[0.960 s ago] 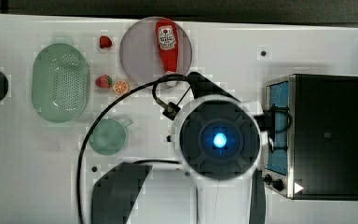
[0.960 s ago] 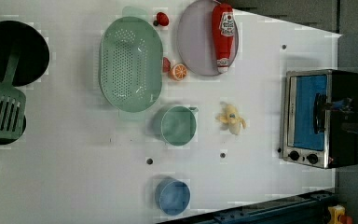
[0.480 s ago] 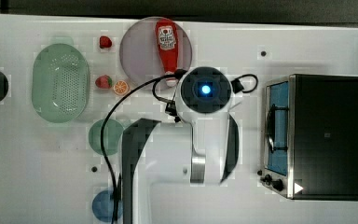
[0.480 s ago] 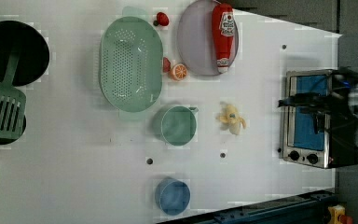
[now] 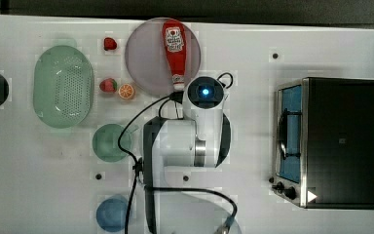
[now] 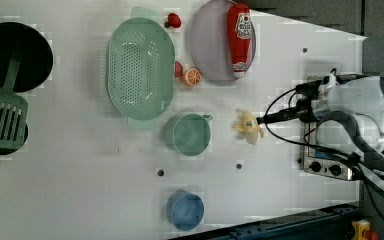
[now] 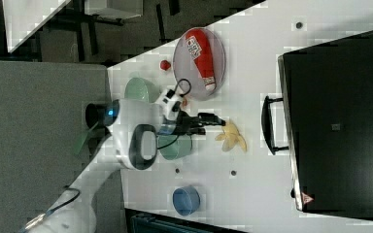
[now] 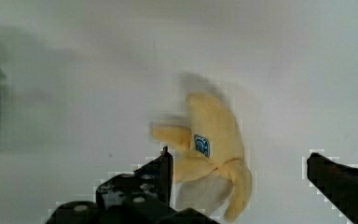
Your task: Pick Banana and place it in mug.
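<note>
Above the banana (image 8: pixel 214 154), fingers (image 8: pixel 158 175) spread wide.

Table (image 6: pixel 80 150): smooth, matt white surface, no visible grain. Banana (image 8: pixel 214 140): soft-looking matt yellow skin with cream inner faces and a small glossy blue sticker. Mug (image 6: pixel 191 134): sage-green plastic, dull sheen. Colander (image 6: pixel 140 67): same pale green plastic, perforated across its bowl. Plate (image 5: pixel 146 53): matt mauve plastic. Ketchup bottle (image 5: pixel 174 44): glossy red plastic with a printed white label. Toaster oven (image 5: pixel 343 141): matt black casing, brushed metal front, tinted glass door. Arm (image 5: pixel 195 141): glossy white moulded shell with black joint bands. Gripper (image 8: pixel 237 182): matt black fingers, lightly textured.
</note>
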Controlling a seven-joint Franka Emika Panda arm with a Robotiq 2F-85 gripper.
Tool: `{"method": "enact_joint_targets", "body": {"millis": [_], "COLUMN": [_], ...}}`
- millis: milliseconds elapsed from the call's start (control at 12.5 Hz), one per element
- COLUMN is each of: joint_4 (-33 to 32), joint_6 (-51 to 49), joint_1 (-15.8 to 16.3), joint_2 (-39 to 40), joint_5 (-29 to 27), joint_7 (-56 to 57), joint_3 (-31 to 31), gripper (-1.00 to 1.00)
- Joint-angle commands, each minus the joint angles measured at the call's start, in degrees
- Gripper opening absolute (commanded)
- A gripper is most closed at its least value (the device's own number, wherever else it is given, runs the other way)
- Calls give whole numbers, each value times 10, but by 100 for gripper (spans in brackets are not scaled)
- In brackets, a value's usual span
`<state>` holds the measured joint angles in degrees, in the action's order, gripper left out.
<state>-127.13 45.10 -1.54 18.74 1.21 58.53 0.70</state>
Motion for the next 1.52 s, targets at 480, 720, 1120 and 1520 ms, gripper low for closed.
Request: {"method": "enact_joint_targets", "body": {"millis": [480,720,1120,1520], "joint_4": [-70,-78,-91,-68], "joint_6": [125,147,156,61], "joint_1": [2,1,1,-2], "joint_2": [26,29,13,-170], "joint_5": [5,5,4,4], "joint_7": [89,89,89,82], "joint_3": [-1,1,2,27], "gripper": [93,19,-56,-57]}}
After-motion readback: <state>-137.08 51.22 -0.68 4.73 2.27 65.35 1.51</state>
